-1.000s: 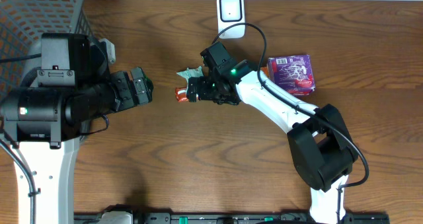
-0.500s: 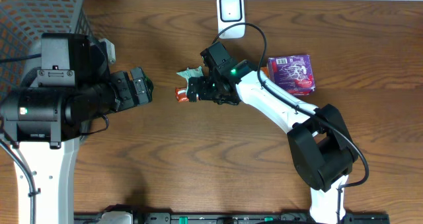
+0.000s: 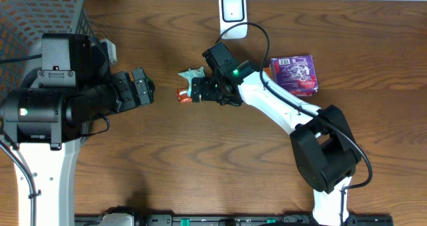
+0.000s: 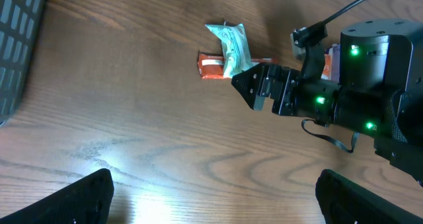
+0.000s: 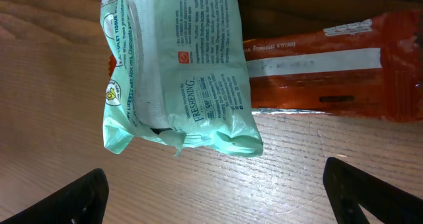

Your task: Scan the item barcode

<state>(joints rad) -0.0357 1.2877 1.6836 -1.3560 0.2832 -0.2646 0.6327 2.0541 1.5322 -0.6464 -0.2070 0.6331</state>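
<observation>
A mint-green tissue pack [image 5: 178, 72] lies partly over an orange wrapped bar [image 5: 324, 65] on the wooden table. Both also show in the overhead view, the tissue pack [image 3: 192, 73] just above the orange bar [image 3: 181, 94]. My right gripper [image 3: 195, 90] hovers right over them, open, with bare wood between its fingertips [image 5: 86, 197]. My left gripper [image 3: 148, 89] stands open to the left, apart from the items, with the tissue pack [image 4: 230, 44] ahead of it. The white scanner [image 3: 232, 11] stands at the back centre. I cannot make out a barcode.
A purple package [image 3: 297, 74] lies at the right beside the right arm. A grey mesh basket [image 3: 33, 19] fills the back left corner. The right arm's cable loops past the scanner.
</observation>
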